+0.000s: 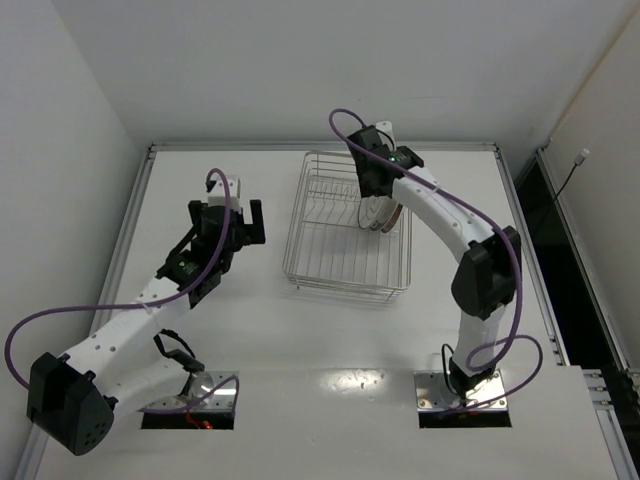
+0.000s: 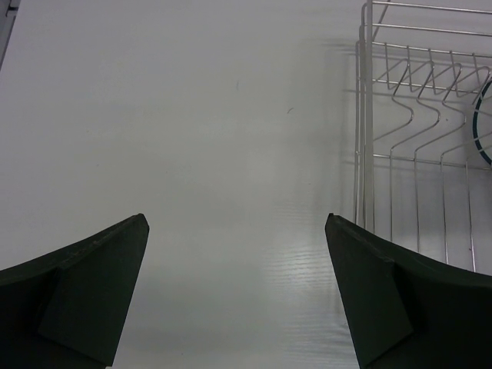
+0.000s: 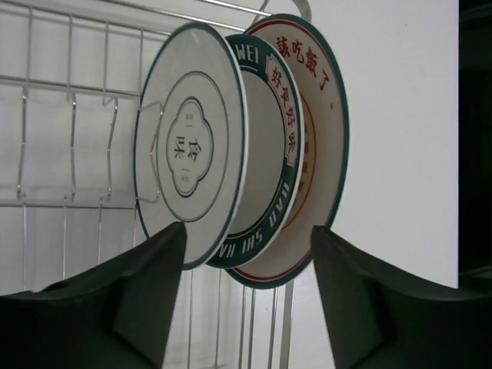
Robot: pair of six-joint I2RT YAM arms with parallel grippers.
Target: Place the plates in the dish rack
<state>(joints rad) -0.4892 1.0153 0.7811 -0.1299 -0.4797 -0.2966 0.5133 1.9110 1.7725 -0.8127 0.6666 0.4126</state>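
The chrome wire dish rack [image 1: 330, 250] stands at the table's middle back. Three plates [image 1: 380, 215] stand upright in its right end. In the right wrist view they are a white plate [image 3: 192, 146] with a centre mark, a plate with a dark green lettered band [image 3: 280, 154], and a plate with red characters [image 3: 323, 138]. My right gripper [image 1: 374, 188] [image 3: 248, 228] is open, its fingers spread either side of the plates' lower edges without touching. My left gripper [image 1: 227, 222] [image 2: 237, 219] is open and empty over bare table, left of the rack [image 2: 419, 138].
The rack's left half holds only its upright tines [image 3: 73, 81]. A plate's dark rim [image 2: 478, 127] shows at the right edge of the left wrist view. White walls close in the table at the back and sides.
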